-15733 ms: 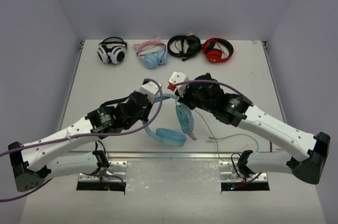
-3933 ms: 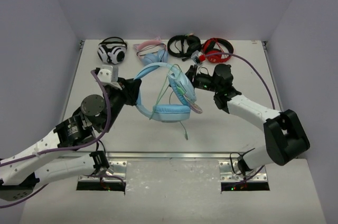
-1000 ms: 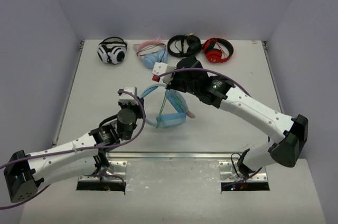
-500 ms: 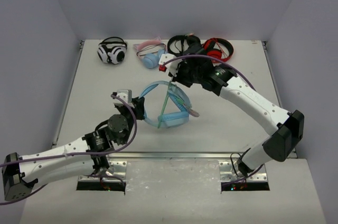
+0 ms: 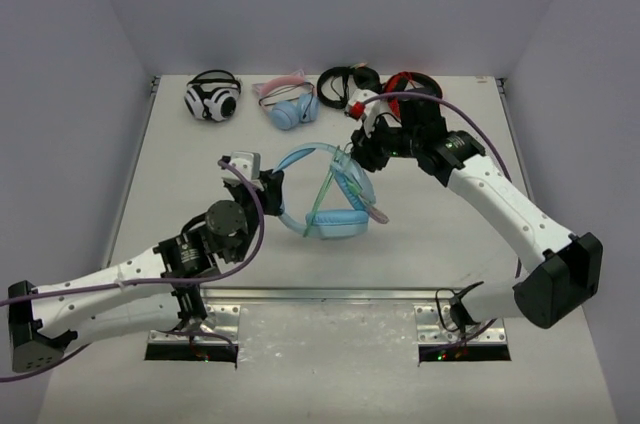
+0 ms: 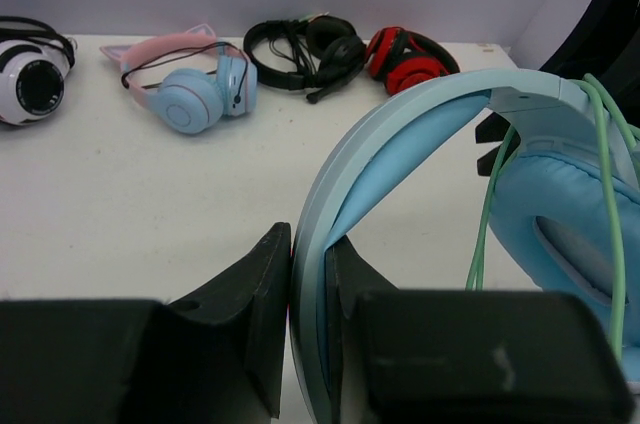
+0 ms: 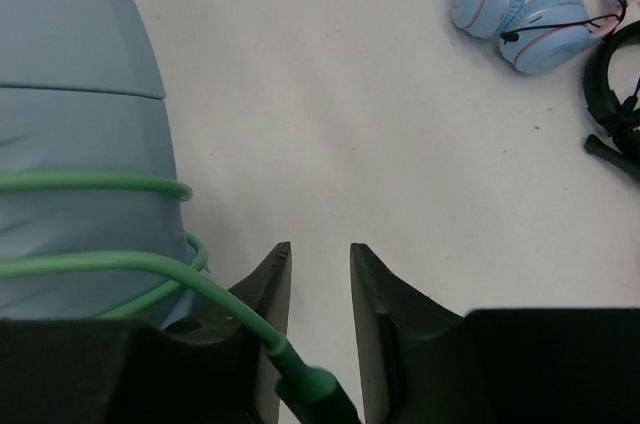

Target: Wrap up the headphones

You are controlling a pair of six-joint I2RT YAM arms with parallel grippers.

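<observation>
Top external view: the headphones [image 5: 335, 222] sit at the middle of the table [image 5: 190, 154], between my two arms.
Left gripper [image 6: 308, 244]: clenched on the blue headband, one finger on each face, holding it up on edge.
Right gripper [image 7: 320, 254]: jaws parted, with bare table showing through the gap. It hangs just beside the wrapped cup and grasps nothing that I can see.
Cable [image 7: 90, 184]: two green turns lie across the blue padding. The plug end runs down along the inner edge of one of my right fingers, touching it but not pinched.
Step in hand: winding the cable round the headphones. I judge most of the length is already on, with only the tail loose.
Next move: my right gripper needs a fresh pinch on the tail near the plug, then a tuck under a turn, while my left holds the headband firm.
Risk: a slack tail may let the turns slip off.
</observation>
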